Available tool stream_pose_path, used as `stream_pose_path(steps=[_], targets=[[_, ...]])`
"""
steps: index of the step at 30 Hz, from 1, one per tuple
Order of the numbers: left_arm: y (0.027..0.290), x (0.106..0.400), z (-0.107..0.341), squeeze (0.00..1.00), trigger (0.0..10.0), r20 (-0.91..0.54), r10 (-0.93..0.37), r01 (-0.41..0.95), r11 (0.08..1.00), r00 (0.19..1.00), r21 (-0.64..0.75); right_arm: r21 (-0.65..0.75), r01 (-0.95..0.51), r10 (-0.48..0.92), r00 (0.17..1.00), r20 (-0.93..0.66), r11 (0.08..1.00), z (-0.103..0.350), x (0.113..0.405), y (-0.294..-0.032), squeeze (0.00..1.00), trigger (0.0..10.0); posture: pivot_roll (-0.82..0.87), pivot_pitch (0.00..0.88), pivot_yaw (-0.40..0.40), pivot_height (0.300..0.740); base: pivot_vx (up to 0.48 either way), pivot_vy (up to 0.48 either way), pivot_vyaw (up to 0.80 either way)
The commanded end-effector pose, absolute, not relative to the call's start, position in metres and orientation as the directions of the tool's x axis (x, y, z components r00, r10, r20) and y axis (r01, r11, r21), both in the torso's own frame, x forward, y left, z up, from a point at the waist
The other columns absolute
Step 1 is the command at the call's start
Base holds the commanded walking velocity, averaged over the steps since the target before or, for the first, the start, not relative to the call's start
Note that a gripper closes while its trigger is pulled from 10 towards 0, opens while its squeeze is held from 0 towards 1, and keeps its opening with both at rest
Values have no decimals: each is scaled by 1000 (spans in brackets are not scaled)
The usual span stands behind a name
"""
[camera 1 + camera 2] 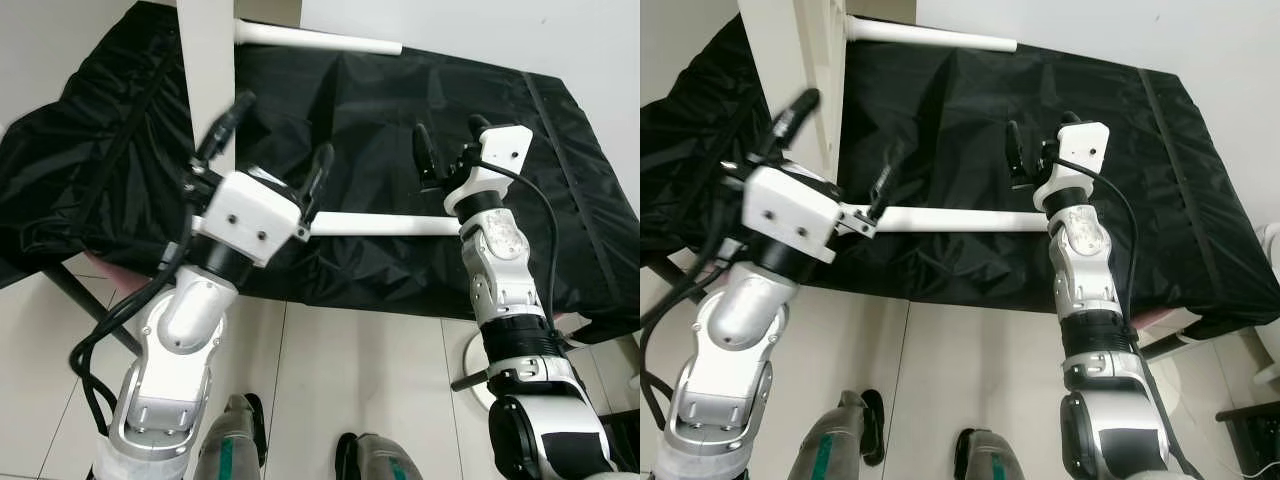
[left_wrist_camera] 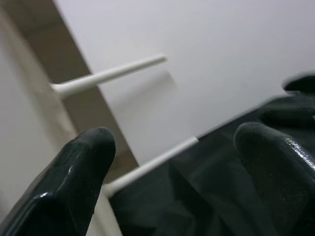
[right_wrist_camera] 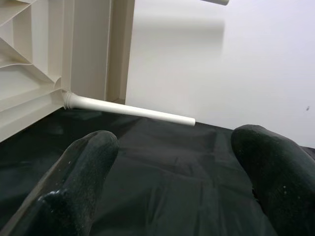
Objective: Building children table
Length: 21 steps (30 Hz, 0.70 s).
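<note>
Claws raised, we stand before a surface draped in black cloth (image 1: 400, 110) with both arms lifted over its near edge. Our left claw (image 1: 270, 135) is spread wide, its two black fingers (image 2: 74, 182) well apart and holding nothing. Our right claw (image 1: 447, 140) is likewise open, fingers (image 3: 78, 182) parted with only air between them.

Between the two claws lies a white table leg (image 1: 385, 224), stretched sideways across the cloth near its front edge. One end of that leg runs in behind our left claw's white housing, and the other stops just beside our right wrist; we cannot tell whether either end touches the arm. Neither claw grips it.

Just beyond our left claw, the white children's tabletop (image 1: 207, 70) stands on its edge on the cloth, its ribbed underside (image 3: 29, 59) turned toward the right claw. Farther back, a second white leg (image 1: 320, 38) juts sideways from the tabletop, fixed at its flared base and hanging above the cloth. In the left wrist view two such legs (image 2: 110, 74) stick out from the panel against a pale wall (image 2: 221, 59).

Below the cloth's front edge we see light floor tiles (image 1: 350, 370) and our own feet (image 1: 375, 455).
</note>
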<state>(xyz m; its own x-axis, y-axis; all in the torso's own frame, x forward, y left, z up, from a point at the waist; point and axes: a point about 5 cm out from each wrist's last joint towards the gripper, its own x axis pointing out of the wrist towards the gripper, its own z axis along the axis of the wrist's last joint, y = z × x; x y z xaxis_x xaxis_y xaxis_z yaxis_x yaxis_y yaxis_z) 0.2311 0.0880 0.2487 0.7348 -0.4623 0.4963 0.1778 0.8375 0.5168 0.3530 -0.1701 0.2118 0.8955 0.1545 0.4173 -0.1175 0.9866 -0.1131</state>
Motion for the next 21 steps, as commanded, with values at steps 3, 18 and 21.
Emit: stream_pose_path(steps=[3,18,21], targets=[[71,238,238,0,10000,441,-535,241,790,720,564,-99,-98,131,902,410,990,206,352,-175,0,10000,55,97,-61,740,0,0,0],[41,262,190,0,10000,161,-623,585,778,765,231,-142,105,-63,960,274,984,185,355,-194,0,10000,26,93,-7,740,0,0,0],[42,261,187,0,10000,159,-631,600,773,759,204,-138,102,-61,959,276,985,185,355,-193,0,10000,26,93,-7,740,0,0,0]])
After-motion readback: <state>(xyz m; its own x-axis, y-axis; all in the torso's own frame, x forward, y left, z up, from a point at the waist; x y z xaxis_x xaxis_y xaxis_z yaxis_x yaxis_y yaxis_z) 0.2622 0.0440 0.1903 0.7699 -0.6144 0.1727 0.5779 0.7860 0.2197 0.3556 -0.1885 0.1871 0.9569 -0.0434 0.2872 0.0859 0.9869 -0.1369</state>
